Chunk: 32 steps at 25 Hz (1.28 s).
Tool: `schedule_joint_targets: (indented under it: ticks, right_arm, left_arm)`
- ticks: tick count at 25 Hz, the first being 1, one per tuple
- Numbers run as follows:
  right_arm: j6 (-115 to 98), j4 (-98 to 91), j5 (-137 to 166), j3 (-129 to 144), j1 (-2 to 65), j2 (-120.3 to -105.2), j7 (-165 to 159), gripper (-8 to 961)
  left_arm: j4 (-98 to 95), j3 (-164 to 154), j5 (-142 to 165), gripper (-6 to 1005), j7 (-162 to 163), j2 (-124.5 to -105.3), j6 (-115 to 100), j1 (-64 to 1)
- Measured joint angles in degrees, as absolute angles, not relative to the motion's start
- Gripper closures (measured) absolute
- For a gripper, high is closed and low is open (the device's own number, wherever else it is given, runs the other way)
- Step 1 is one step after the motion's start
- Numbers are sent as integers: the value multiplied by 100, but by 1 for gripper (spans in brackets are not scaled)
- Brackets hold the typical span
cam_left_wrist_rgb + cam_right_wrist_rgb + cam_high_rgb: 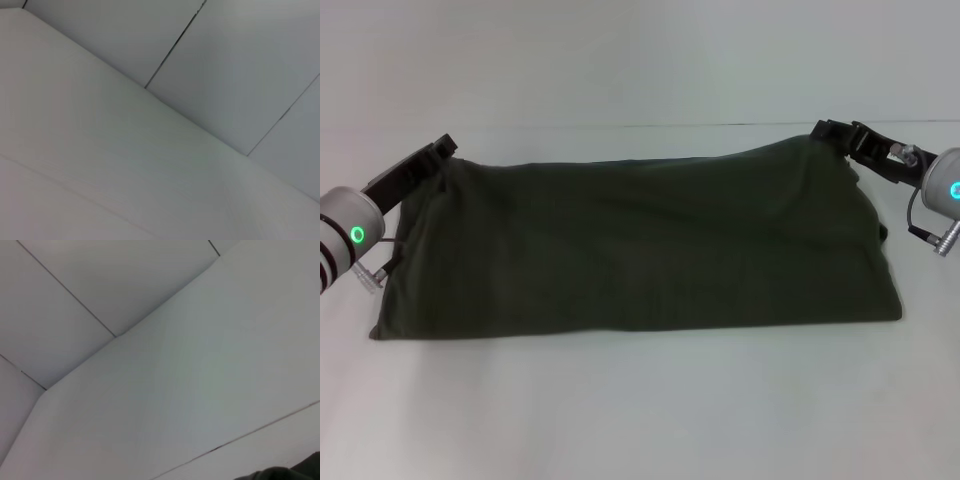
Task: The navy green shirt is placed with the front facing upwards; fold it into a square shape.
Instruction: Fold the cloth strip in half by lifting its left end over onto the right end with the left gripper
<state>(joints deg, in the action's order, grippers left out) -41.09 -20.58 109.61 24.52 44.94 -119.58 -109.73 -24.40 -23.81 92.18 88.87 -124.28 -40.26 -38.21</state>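
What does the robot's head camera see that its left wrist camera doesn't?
Only the head view shows the navy green shirt folded into a long band, with the left gripper at its far left corner and the right gripper at its far right corner. The left wrist view, unlike the head view, shows dark seams between wall panels. Both show the white table.

lighting is even, soft and diffuse from above. the white matte table surface (640, 400) is bright, slightly washed out, without glare. the dark olive-green cotton shirt (640, 255) reads dim, folds barely visible, casting a faint shadow along its near edge.
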Motion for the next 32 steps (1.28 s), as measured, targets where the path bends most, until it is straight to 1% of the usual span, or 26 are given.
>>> schedule_joint_targets:
  ticks: [1, 3, 6, 11, 14, 17, 20, 22, 25, 26, 30, 31, 32]
  right_arm:
    - [-4112, -2057, 10958, 2452, 4486, -11959, -10969, 693]
    - [-4115, -2057, 10951, 2439, 4475, -11960, -10951, 652]
    - [-4125, -2056, 10852, 2420, 4443, -11961, -10859, 411]
    - [-4283, -2079, 10270, 2424, 4238, -11947, -10529, 250]
    - [-4488, -2127, 10013, 2427, 4095, -11886, -10454, 181]
    - [-4722, -2159, 9952, 2406, 3969, -11800, -10509, 112]
    - [-5074, -2195, 9900, 2402, 3778, -11701, -10575, 48]
    - [-5144, -2198, 9903, 2414, 3730, -11672, -10620, 6]
    - [-5377, -2200, 9978, 2447, 3610, -11578, -10722, 6]
    - [-5447, -2200, 10016, 2455, 3581, -11555, -10744, 6]
    - [-5653, -2209, 10218, 2590, 3467, -11471, -10931, 6]
    - [-5689, -2210, 10259, 2641, 3448, -11451, -10980, 6]
    - [-5737, -2212, 10316, 2750, 3414, -11424, -11049, 5]
  left_arm:
    - [-2413, -2370, 9184, 815, 8846, -12428, -4026, -3823]
    - [-2364, -2349, 9036, 691, 8744, -12427, -4026, -3825]
    - [-2352, -2349, 8969, 683, 8687, -12427, -4025, -3819]
    - [-2347, -2355, 8963, 669, 8705, -12412, -4055, -3791]
    - [-2384, -2398, 9062, 661, 8870, -12385, -4276, -3721]
    - [-2532, -2422, 9385, 623, 9252, -12349, -4826, -3581]
    - [-2878, -2424, 9883, 584, 9756, -12314, -5459, -3357]
    - [-3168, -2426, 10283, 558, 10196, -12284, -5865, -3184]
    - [-3698, -2419, 10964, 520, 11046, -12203, -6388, -2961]
    - [-3879, -2406, 11196, 492, 11314, -12167, -6589, -2901]
    - [-4657, -2325, 12580, 379, 12549, -11919, -7422, -2813]
    - [-4839, -2280, 12963, 379, 12855, -11848, -7595, -2842]
    - [-5117, -2128, 13618, 379, 13254, -11731, -7917, -2936]
